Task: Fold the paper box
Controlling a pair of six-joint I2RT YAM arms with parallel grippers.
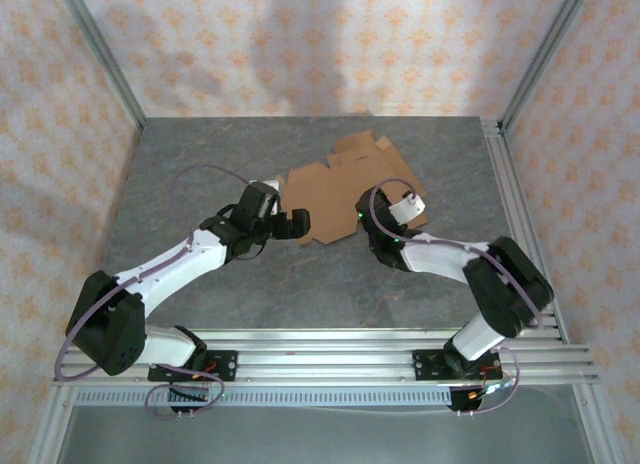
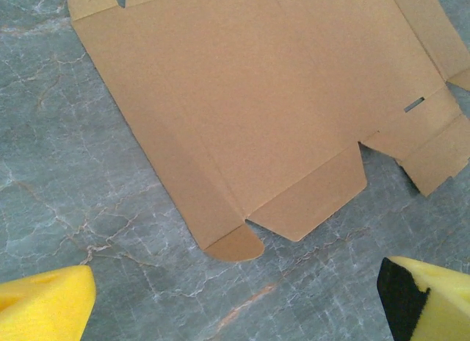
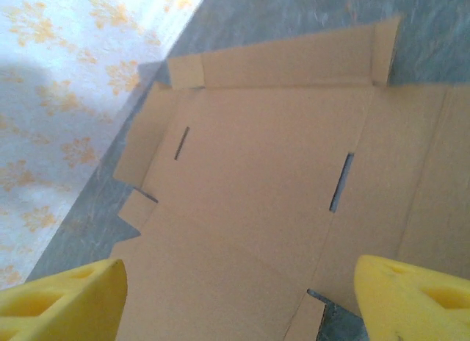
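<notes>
If you check the top view, the paper box [image 1: 340, 179] lies unfolded and mostly flat on the grey marbled table [image 1: 200, 164], far middle, close to the patterned back wall [image 1: 300, 44]. Your left gripper [image 2: 235, 297] hangs released just off its near-left edge, yellow fingertips [image 2: 44, 304] wide, nothing between. Right gripper [image 3: 235, 297] is spread too, over the sheet's right part, gripping nothing. Two narrow slots [image 3: 341, 181] cut the panel.

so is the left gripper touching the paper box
Apart. In the left wrist view the left gripper is open and its yellow fingers sit clear of the paper box, with bare table between them and the nearest flap.
</notes>
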